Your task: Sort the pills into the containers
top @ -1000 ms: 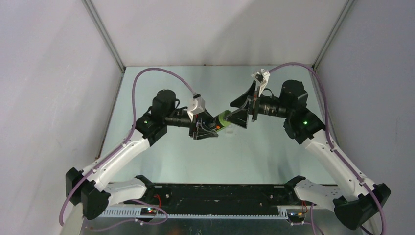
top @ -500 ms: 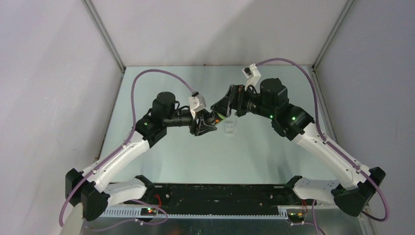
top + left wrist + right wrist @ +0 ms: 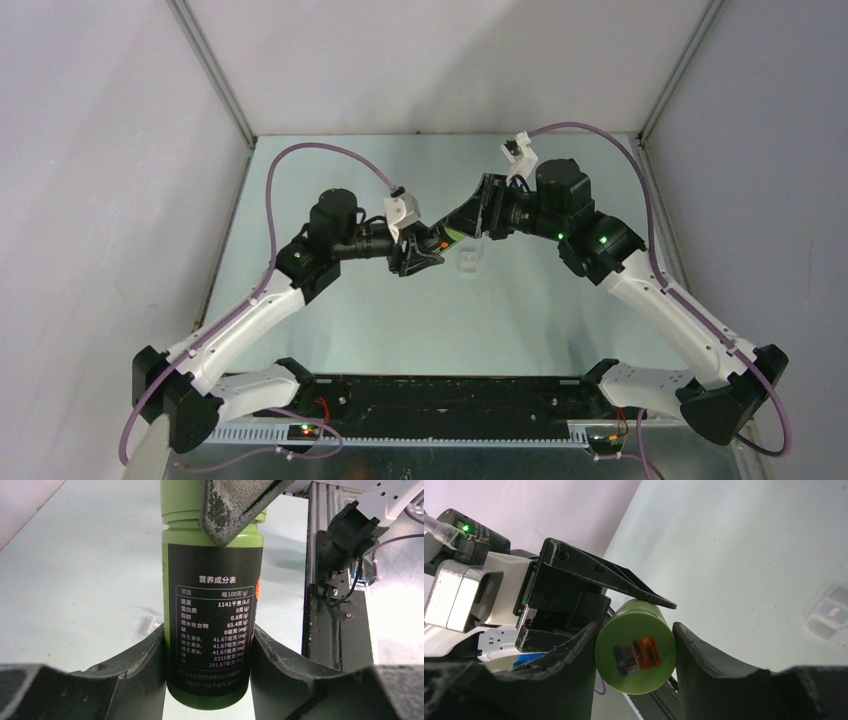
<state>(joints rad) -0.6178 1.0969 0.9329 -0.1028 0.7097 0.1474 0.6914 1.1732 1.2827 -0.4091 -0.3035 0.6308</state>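
Right claw [image 3: 635,630] grips green bottle [image 3: 636,667]; containers [image 3: 829,612] nearby, not touching.

1. Green bottle [image 3: 182,537]: smooth plastic with a satin lime finish; label [image 3: 215,625] matt black with white print.
2. Left gripper [image 3: 207,647]: fingers [image 3: 135,672] of black matt plastic, grainy, edges scuffed pale.
3. Right gripper [image 3: 634,642]: same black grainy plastic, chipped along the rims.
4. Containers [image 3: 830,612]: clear plastic.
5. Table [image 3: 400,320]: smooth pale surface with a faint sheen.
6. Camera housing [image 3: 454,597]: smooth white plastic.
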